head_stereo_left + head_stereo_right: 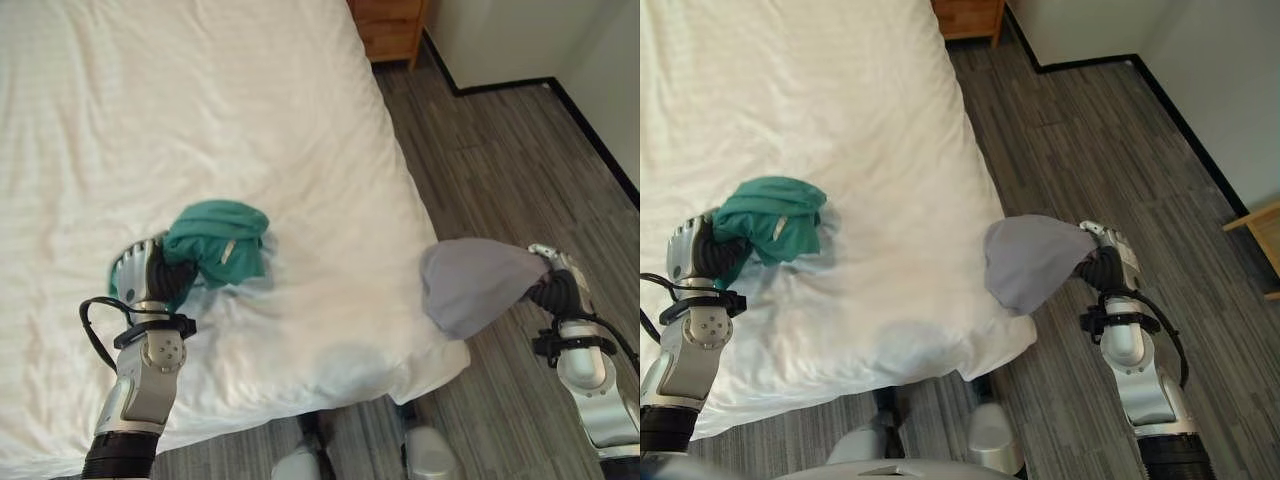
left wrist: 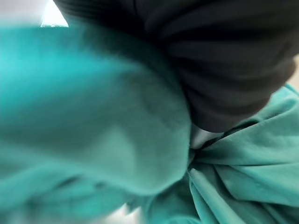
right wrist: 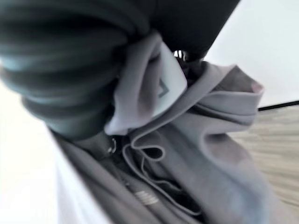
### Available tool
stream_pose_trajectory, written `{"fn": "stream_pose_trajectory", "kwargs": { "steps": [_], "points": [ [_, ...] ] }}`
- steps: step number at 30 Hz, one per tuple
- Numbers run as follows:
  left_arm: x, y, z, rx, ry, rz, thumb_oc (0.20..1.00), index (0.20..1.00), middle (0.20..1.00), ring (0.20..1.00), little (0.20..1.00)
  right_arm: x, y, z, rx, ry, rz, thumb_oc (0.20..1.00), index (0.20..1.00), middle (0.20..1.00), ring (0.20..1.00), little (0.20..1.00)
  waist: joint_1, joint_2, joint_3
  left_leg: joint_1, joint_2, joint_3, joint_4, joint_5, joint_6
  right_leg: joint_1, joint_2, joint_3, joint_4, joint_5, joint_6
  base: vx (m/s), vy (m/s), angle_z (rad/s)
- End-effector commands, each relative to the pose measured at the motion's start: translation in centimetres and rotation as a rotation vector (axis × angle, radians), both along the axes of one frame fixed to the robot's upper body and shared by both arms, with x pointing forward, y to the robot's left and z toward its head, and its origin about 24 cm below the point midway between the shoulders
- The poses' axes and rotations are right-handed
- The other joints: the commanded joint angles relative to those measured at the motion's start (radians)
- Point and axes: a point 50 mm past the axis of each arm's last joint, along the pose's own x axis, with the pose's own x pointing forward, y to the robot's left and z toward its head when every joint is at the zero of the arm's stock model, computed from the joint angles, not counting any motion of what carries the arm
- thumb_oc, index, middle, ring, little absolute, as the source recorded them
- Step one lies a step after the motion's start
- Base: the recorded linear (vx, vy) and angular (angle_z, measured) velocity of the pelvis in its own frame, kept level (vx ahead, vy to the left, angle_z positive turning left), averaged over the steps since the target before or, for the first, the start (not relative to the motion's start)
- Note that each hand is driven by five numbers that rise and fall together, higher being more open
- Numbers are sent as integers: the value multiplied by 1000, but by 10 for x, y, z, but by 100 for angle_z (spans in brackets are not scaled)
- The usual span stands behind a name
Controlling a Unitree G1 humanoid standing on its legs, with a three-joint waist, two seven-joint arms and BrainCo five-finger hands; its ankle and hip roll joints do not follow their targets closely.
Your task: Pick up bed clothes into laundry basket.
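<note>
My left hand [image 1: 140,268] clamps the bunched green shirt [image 1: 218,242]; right hand [image 1: 1108,258] grips the grey hoodie [image 1: 1028,262] at 3 o'clock. Both soft, light, droopy.

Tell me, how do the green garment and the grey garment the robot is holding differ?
Colour: the green garment is teal, the grey garment pale grey. Place: the green garment sits bunched over the white bed, in the left hand; the grey garment hangs past the bed's corner over the wooden floor, held in the right hand. Shape: the green one is crumpled in folds, the grey one droops as a smooth pouch. Both are soft clothes gripped by one hand.
</note>
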Motion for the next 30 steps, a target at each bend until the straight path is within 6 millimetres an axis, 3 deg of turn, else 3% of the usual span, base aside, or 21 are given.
{"fn": "stream_pose_trajectory", "kwargs": {
  "steps": [1,4,6,7,10,12,13,14,15,16,17,19,20,21,25,27,30],
  "points": [
    [10,-7,41,-37,-235,-96,200,200,200,200,200,1,0,37,-60,-204,35,200,200,200,200,200,-30,-7,-178,59,39,21,8,-97,-37,-94,-42,-12,14,12,32,67,78,-17],
    [-6,-30,64,-31,-386,-199,200,200,200,200,200,-7,-11,50,-67,-286,-41,200,200,200,200,200,-44,-7,-201,90,37,34,8,-108,-33,-76,-47,-8,14,16,39,62,52,-27],
    [-14,-36,68,-34,-421,-227,200,200,200,200,200,-11,-14,54,-66,-314,-65,200,200,200,200,200,-50,-6,-205,102,36,44,8,-114,-30,-73,-49,-2,14,17,43,43,32,-15],
    [-26,-51,73,-71,-491,-297,200,200,200,200,200,-15,-19,67,-68,-390,-102,200,200,200,200,200,-67,-5,-203,119,34,69,8,-121,-25,-76,-50,11,14,27,51,12,26,-32],
    [-33,-63,78,-111,-543,-365,200,200,200,200,200,-19,-19,79,-73,-458,-115,200,200,200,200,200,-81,-3,-197,129,38,94,8,-118,-26,-82,-49,18,14,46,56,-21,-4,-35],
    [-36,-75,86,-144,-586,-433,200,200,200,200,200,-22,-19,93,-90,-534,-122,200,200,200,200,200,-75,8,-167,141,53,130,8,-114,-27,-95,-58,-64,33,69,54,-174,-66,-35],
    [-36,-82,91,-161,-608,-472,200,200,200,200,200,-22,-14,102,-96,-587,-105,200,200,200,200,200,-58,26,-142,144,80,186,8,-101,-32,-93,-95,-230,92,18,27,-273,-83,-75],
    [-36,-82,91,-161,-611,-473,200,200,200,200,200,-22,-14,103,-97,-590,-107,200,200,200,200,200,-60,26,-138,140,83,184,8,-92,-33,-97,-94,-233,99,18,21,-346,-108,-118],
    [-36,-91,93,-187,-614,-525,200,200,200,200,200,-21,-8,113,-112,-641,-74,200,200,200,200,200,-40,33,-131,151,106,258,8,-72,-35,-70,-133,-387,154,-20,-6,-169,-74,-149],
    [-36,-91,94,-188,-615,-526,200,200,200,200,200,-21,-8,114,-113,-642,-75,200,200,200,200,200,-39,34,-127,155,108,258,8,-72,-37,-68,-132,-387,158,-25,-8,-269,-168,-142],
    [-38,-97,89,-250,-598,-570,200,200,200,200,200,-22,-5,123,-132,-689,-63,200,200,200,200,200,-19,31,-132,165,129,330,14,-51,-36,-35,-175,-473,202,-30,-16,-108,-152,-120],
    [-38,-98,85,-261,-572,-583,200,200,200,200,200,-22,-5,128,-134,-707,-59,200,200,200,200,200,-11,33,-140,176,135,330,16,-65,-43,-15,-187,-470,212,-43,-5,-58,-116,-110],
    [-40,-99,82,-281,-563,-592,200,200,200,200,200,-22,-5,132,-139,-725,-58,200,200,200,200,200,0,34,-144,183,144,361,18,-57,-43,2,-213,-501,228,-30,1,-127,-213,-130],
    [-44,-100,75,-344,-534,-619,200,200,200,200,200,-21,-2,143,-155,-765,-42,200,200,200,200,200,35,37,-153,192,165,424,21,-37,-50,47,-280,-595,242,11,18,-188,-259,-144],
    [-45,-109,61,-415,-433,-703,200,200,200,200,200,-14,3,149,-153,-764,2,200,200,200,200,200,76,42,-162,199,206,492,27,6,-74,101,-350,-686,217,85,47,-135,-285,-163],
    [-43,-119,49,-487,-351,-772,200,200,200,200,200,-10,7,150,-153,-753,27,200,200,200,200,200,80,52,-164,206,243,524,30,38,-97,111,-345,-695,181,88,51,-70,-326,-116],
    [-37,-141,28,-640,-215,-887,200,200,200,200,200,-4,14,145,-136,-717,71,200,200,200,200,200,72,68,-156,219,300,553,36,90,-135,96,-284,-672,136,28,36,11,-341,-94]
  ]
}}
